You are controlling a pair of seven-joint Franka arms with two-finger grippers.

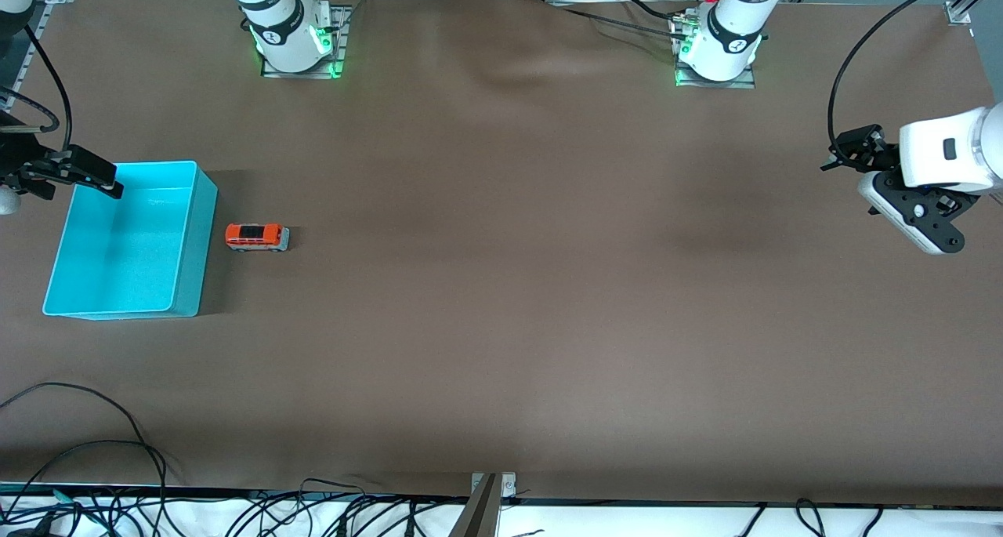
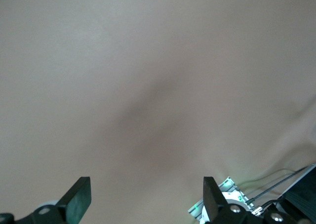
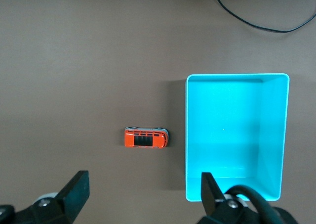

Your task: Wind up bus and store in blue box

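The small orange bus [image 1: 256,237] stands on its wheels on the brown table, right beside the blue box [image 1: 196,247], on the side toward the left arm's end. The box is open-topped and has nothing in it. In the right wrist view the bus [image 3: 146,137] and the box [image 3: 232,135] lie well below. My right gripper [image 1: 86,175] is up in the air over the box's corner at the right arm's end; it [image 3: 144,194] is open and holds nothing. My left gripper [image 1: 928,227] is moving high over the left arm's end of the table; it [image 2: 145,199] is open over bare table.
The two arm bases [image 1: 294,39] [image 1: 717,47] stand at the table edge farthest from the front camera. Loose cables [image 1: 117,443] lie along the nearest edge by a metal bracket [image 1: 494,486]. A cable [image 3: 256,16] shows in the right wrist view.
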